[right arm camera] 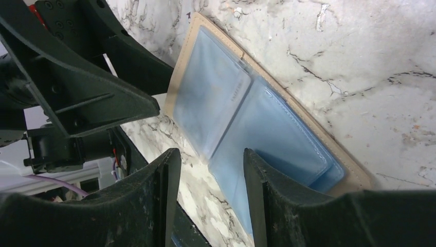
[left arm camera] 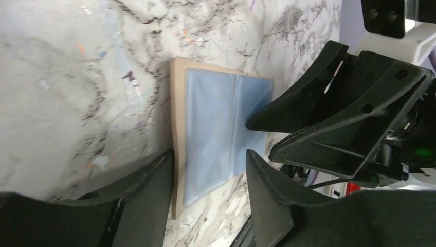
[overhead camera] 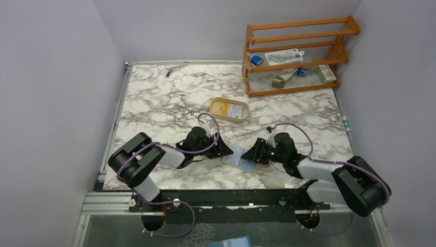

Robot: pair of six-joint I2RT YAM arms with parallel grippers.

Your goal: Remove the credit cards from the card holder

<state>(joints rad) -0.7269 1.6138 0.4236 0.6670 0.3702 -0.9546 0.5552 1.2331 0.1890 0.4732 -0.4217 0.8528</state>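
Left fingers (left arm camera: 146, 198) and right fingers (right arm camera: 157, 198) both spread apart, tips facing, close together

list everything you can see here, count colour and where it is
card holder: one, beige outside, pale blue inside, lying open on the table between the grippers
credit cards: two seen, yellow-orange and bluish-white, in the tray
tray: one, tan, oval, mid-table
rack: one, wooden, far right corner, small items on its shelves
table: one, white-grey marble
left gripper: black, open, over the holder
right gripper: black, open, over the holder
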